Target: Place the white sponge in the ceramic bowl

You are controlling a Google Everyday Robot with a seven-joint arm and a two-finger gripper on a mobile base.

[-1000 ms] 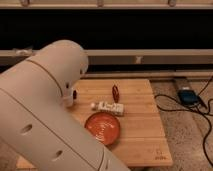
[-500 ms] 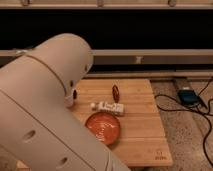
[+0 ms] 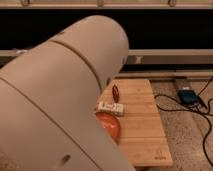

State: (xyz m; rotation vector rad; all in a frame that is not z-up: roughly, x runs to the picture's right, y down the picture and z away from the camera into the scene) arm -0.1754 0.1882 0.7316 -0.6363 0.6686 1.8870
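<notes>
The ceramic bowl (image 3: 110, 126) is glossy orange-red and sits on the wooden table (image 3: 145, 130). Its left part is hidden behind my large cream-coloured arm (image 3: 55, 100), which fills the left and middle of the camera view. The white sponge is hidden or out of view. My gripper is not in view; only the arm's upper links show.
A white oblong packet with dark marks (image 3: 110, 107) lies just behind the bowl. A small dark red object (image 3: 116, 92) stands further back. On the floor to the right lie a blue device (image 3: 187, 96) and black cables (image 3: 205, 115). A dark wall runs behind the table.
My arm has swung closer and to the right. It now covers the left of the table and part of the bowl. The objects on the table have not moved.
</notes>
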